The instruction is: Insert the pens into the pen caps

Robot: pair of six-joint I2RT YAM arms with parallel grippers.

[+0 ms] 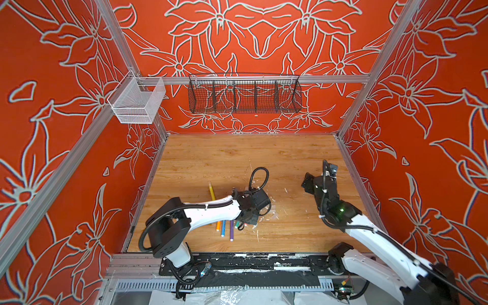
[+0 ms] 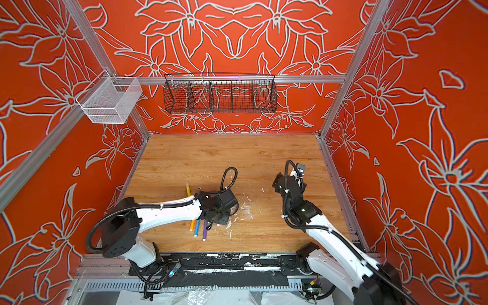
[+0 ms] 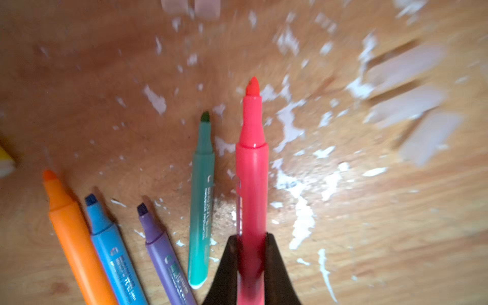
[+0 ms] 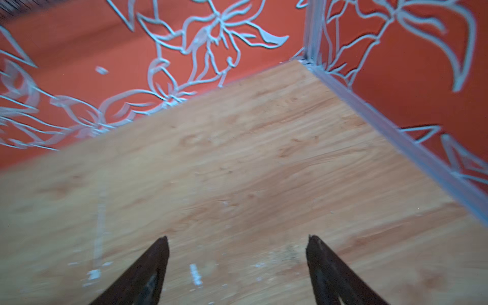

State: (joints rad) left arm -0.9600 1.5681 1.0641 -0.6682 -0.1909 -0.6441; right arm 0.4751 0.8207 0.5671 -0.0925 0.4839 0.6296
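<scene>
My left gripper (image 3: 251, 236) is shut on the red-pink pen (image 3: 252, 163), whose bare tip points away over the wood. Beside it on the table lie the green pen (image 3: 202, 200), purple pen (image 3: 163, 253), blue pen (image 3: 113, 250) and orange pen (image 3: 76, 237), all uncapped. The yellow pen (image 1: 212, 192) lies apart, farther back. Clear pen caps (image 3: 406, 66) lie blurred to the right of the held pen, with two more (image 3: 207, 8) further off. In both top views my right gripper (image 1: 306, 182) hangs open over bare wood at the right, holding nothing (image 4: 237, 237).
White paint-like flecks (image 3: 290, 126) cover the wood around the pens. A black wire basket (image 1: 244, 95) hangs on the back rail and a white mesh basket (image 1: 137, 101) on the left rail. Aluminium frame rails (image 4: 396, 126) and red patterned walls edge the table.
</scene>
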